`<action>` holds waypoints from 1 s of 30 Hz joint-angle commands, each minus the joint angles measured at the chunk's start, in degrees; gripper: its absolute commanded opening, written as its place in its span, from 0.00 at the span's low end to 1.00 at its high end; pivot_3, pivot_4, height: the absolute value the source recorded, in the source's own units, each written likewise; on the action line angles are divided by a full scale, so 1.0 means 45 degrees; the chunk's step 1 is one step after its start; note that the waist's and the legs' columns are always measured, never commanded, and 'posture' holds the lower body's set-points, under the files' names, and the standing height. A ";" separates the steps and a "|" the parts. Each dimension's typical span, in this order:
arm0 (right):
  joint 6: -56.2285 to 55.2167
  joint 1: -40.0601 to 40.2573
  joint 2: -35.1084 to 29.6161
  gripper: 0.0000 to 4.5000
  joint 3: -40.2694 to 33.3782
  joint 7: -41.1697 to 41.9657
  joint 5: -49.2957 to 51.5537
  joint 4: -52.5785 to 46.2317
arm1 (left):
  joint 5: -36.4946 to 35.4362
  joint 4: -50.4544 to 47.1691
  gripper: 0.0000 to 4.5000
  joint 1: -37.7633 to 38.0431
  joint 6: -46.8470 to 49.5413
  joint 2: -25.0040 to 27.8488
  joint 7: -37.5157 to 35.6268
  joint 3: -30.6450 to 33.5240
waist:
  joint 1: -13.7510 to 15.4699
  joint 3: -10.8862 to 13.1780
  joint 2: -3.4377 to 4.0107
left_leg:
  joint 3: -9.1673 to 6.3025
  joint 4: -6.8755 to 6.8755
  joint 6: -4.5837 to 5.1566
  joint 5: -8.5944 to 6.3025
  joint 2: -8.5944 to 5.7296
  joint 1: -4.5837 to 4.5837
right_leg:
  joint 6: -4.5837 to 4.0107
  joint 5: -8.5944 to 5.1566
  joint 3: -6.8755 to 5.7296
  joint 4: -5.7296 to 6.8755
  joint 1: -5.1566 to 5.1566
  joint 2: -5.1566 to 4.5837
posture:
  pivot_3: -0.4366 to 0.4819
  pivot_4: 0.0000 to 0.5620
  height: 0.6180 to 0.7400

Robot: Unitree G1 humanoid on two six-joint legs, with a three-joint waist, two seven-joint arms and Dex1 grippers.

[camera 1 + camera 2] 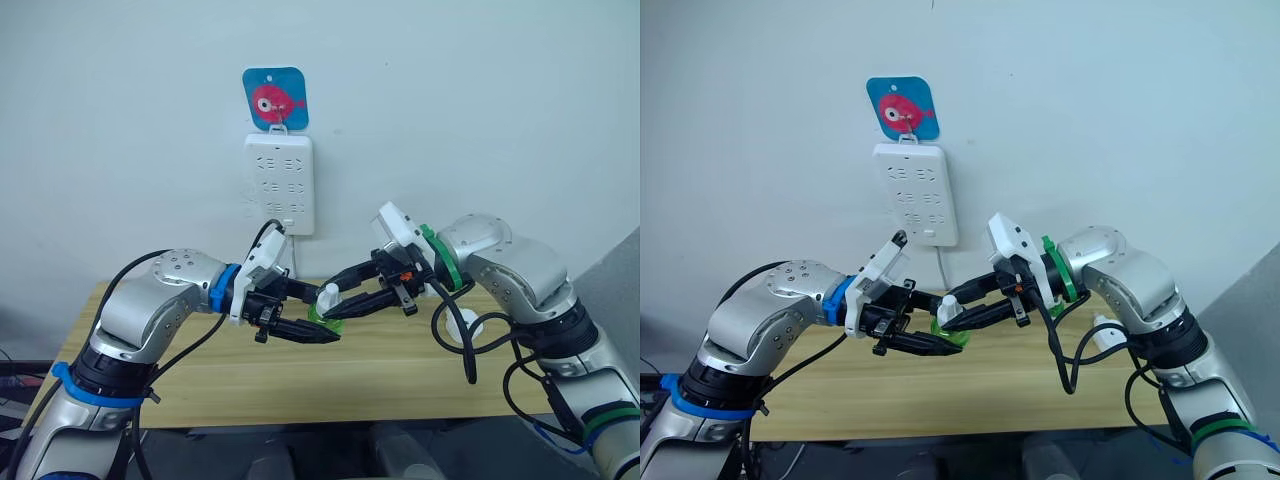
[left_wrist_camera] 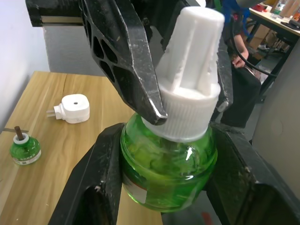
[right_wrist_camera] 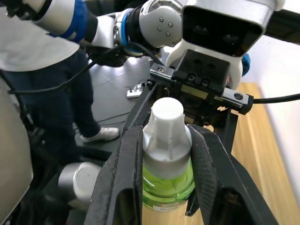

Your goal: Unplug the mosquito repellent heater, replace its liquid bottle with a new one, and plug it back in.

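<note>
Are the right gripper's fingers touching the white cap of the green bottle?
Touching. In the left wrist view, the right gripper has a finger pressed against the white cap of the green bottle; the right wrist view shows both fingers flanking the cap.

Above the worktop, the left tool and right tool meet on the new liquid bottle between them. The power strip hangs on the wall behind, under a hook plaque. On the worktop, the mosquito repellent heater lies near the old bottle.
</note>
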 commanded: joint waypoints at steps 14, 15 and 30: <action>0.1053 0.5349 0.0747 0.77 -0.3357 -0.6848 -0.0063 -0.5127 | 0.2018 0.1100 0.50 0.1409 -0.3389 -0.2402 0.3849 0.1054 | 0.0011 -0.0003 -0.0001 | 0.0016 0.0000 0.0001 0.0001 -0.0002 0.0001 | 0.0000 0.0000 0.0031 0.0015 -0.0005 -0.0002 | 0.32 0.11 0.96; 0.1192 0.5552 0.0954 0.77 -0.3243 -0.7242 -0.0088 -0.5484 | 0.2196 0.1249 0.50 0.1364 -0.3674 -0.2608 0.4037 0.1050 | -0.0014 -0.0003 0.0000 | 0.0019 0.0002 0.0001 0.0001 -0.0002 0.0006 | 0.0001 0.0000 0.0036 0.0022 -0.0003 0.0001 | 0.32 0.11 0.96; 0.0303 0.4477 0.3943 0.77 -0.1170 -1.0423 -0.2657 -0.3847 | 0.2735 0.1762 0.50 0.1126 -0.4728 -0.3370 0.4238 0.0662 | -0.0425 -0.0011 -0.0004 | 0.0087 -0.0019 0.0005 0.0005 -0.0003 0.0085 | 0.0005 0.0000 0.0109 0.0054 0.0020 0.0012 | 0.30 0.10 0.96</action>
